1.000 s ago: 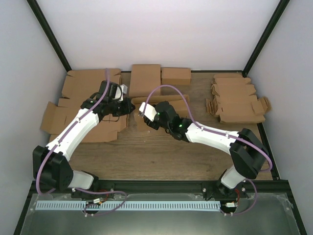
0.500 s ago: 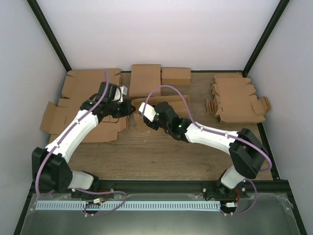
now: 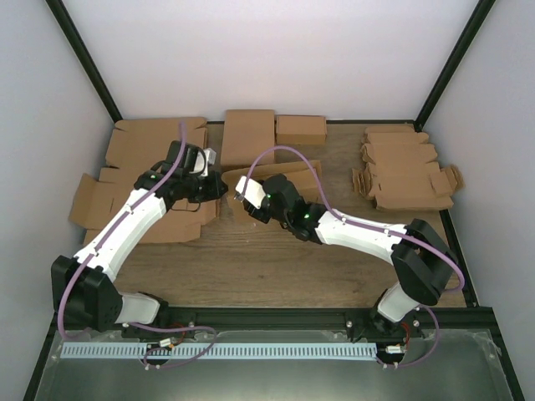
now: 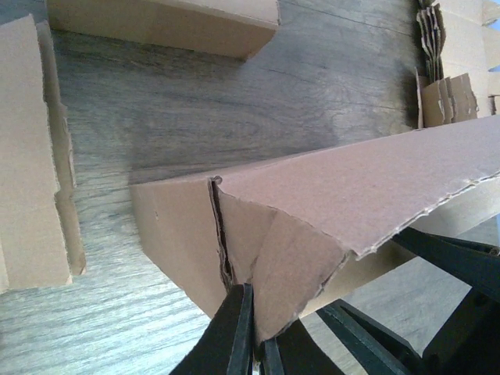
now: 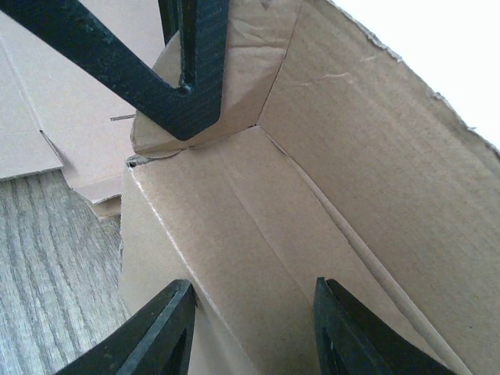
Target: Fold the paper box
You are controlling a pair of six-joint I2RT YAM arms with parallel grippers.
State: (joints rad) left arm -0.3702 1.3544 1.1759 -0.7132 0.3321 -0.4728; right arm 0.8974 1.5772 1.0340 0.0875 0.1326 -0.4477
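The paper box (image 3: 288,173) is a partly folded brown cardboard box in the middle of the table, with its walls up. My left gripper (image 3: 219,185) is shut on the box's left end flap, as the left wrist view shows (image 4: 258,344) with the box (image 4: 375,180) above the jaws. My right gripper (image 3: 242,192) is open at the same end. In the right wrist view it (image 5: 250,328) straddles the box's near wall (image 5: 258,234), one finger outside and one inside. The left gripper's fingers (image 5: 191,70) show at the flap beyond.
Flat brown die-cut blanks (image 3: 150,146) lie at the back left under my left arm. Two folded boxes (image 3: 249,136) (image 3: 301,129) stand at the back centre. A stack of small notched blanks (image 3: 405,167) lies at the back right. Walls close the table on three sides.
The left gripper has shifted slightly. The left gripper has kept its grip on the flap.
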